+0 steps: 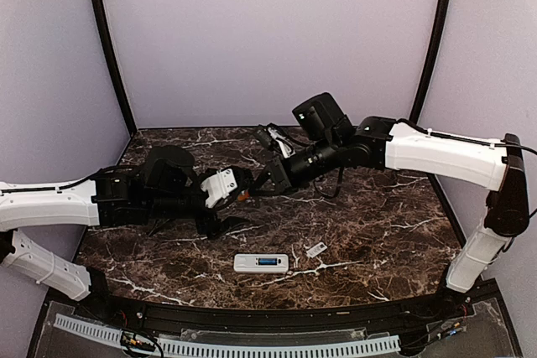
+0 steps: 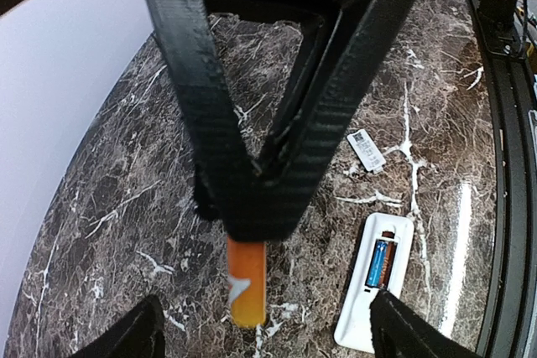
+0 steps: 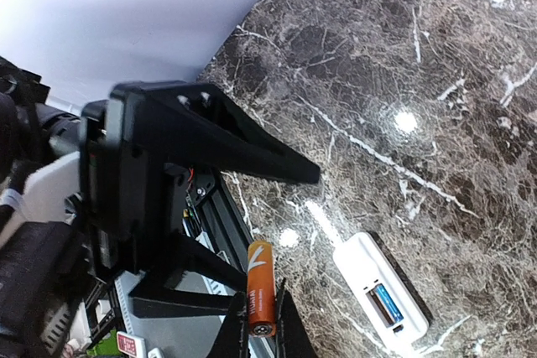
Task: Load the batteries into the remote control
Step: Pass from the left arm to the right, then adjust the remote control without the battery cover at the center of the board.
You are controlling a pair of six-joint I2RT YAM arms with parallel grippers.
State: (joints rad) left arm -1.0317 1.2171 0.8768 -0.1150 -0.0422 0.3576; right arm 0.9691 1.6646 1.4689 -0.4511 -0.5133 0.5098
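Mid hand-over, I judge: the right claw (image 3: 262,337) pinches an orange battery (image 3: 260,287) between the fingers of the spread left claw (image 2: 264,333), the remote control (image 3: 382,291) lying below both with one cell (image 2: 380,262) seated, so next the left must back clear while the right carries the battery to the remote.

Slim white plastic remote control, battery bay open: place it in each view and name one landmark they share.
Top external: the slim white plastic remote control lies low in the picture, at centre.
Left wrist: remote control at lower right, open bay facing up.
Right wrist: remote control at lower right, open bay facing up.
Shared landmark: the orange cylindrical battery, above the remote in the top view and to its left in both wrist views.
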